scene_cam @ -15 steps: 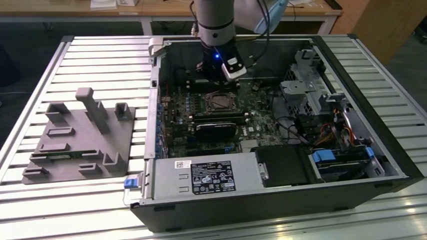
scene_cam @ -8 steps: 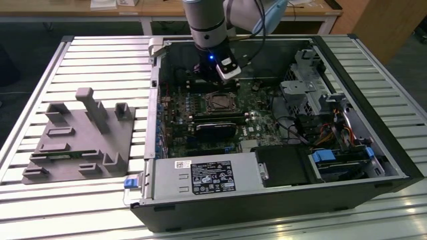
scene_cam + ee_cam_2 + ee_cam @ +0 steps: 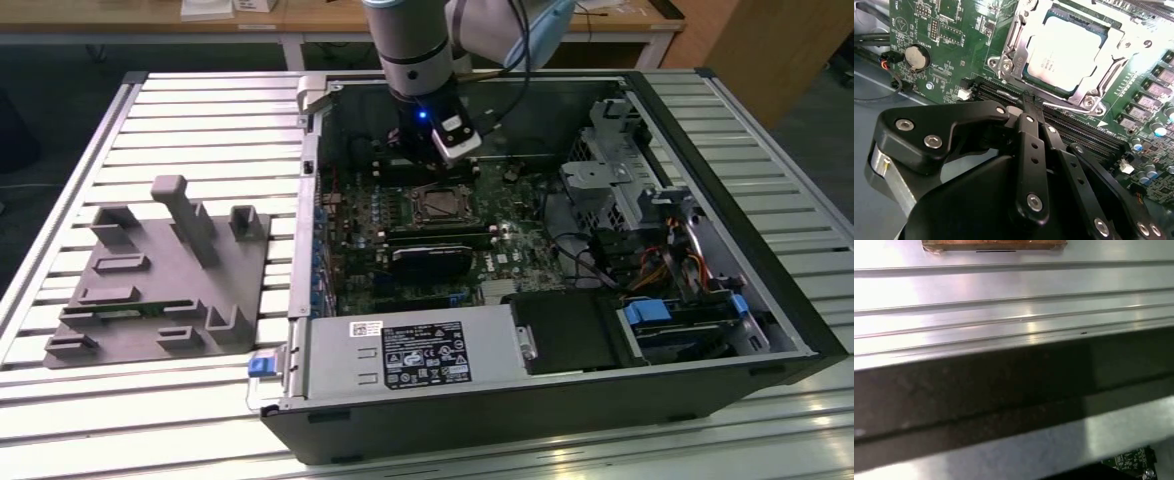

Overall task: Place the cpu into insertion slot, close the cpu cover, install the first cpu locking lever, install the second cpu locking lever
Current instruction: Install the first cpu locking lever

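A lab or workshop is suggested — an opened computer case (image 3: 561, 250) is laid on a slatted aluminium worktop (image 3: 200, 130), a grey fixture block (image 3: 160, 275) at nine o'clock, wooden benches (image 3: 320, 20) at twelve.

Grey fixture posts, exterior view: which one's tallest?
The slanted centre post on the grey fixture. It rises well above the stubby blocks on either side of it.
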{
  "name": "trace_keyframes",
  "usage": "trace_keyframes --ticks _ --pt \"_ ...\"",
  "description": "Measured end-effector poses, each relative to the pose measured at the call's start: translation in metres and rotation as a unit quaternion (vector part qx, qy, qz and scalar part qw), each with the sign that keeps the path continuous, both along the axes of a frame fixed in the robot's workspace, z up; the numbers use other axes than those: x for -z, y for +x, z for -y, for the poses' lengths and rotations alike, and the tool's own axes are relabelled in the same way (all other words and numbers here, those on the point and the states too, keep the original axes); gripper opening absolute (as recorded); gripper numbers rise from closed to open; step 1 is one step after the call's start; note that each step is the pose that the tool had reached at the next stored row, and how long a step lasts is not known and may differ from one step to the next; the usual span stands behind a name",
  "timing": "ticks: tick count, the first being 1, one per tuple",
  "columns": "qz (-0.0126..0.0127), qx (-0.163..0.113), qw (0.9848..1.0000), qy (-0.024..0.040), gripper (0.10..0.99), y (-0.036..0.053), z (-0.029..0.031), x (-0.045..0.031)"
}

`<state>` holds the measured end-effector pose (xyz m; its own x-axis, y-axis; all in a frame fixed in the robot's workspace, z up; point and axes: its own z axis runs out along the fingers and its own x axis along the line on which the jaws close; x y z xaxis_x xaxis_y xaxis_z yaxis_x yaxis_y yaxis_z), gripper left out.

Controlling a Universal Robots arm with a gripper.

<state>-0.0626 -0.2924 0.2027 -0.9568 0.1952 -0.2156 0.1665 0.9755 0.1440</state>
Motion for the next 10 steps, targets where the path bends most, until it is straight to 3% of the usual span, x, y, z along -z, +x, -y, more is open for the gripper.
trace_keyframes --ticks 10 --pt "-0.0001 0.019 0.9998 0.0012 0.106 0.0 -0.0033 0.0029"
